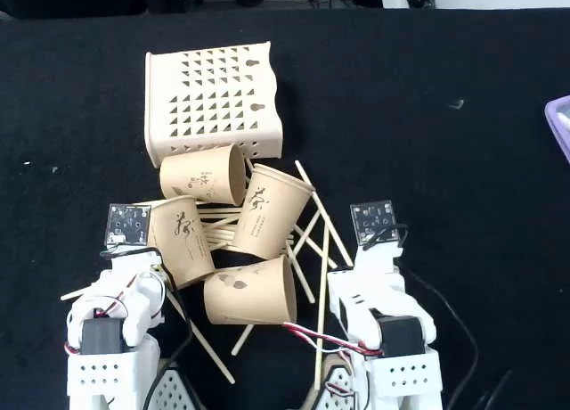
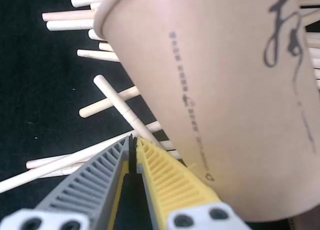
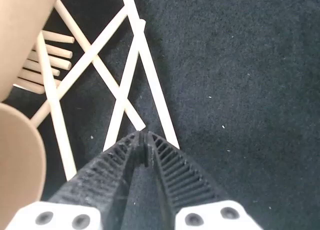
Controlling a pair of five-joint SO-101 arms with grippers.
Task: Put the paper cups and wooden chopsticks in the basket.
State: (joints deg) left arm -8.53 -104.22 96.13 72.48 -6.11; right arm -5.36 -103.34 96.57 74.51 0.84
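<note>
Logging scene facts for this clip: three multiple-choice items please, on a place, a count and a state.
1. The basket lies: A) between two cups B) beyond the paper cups, toward the table's far edge C) in a gripper.
2. Paper cups on the table: A) two B) four C) six.
3. The left gripper is: A) open B) shut on a cup C) shut, empty.
Key: B, it lies past the cups in the high view; B, four lie on their sides; C, its fingers meet with nothing between.
</note>
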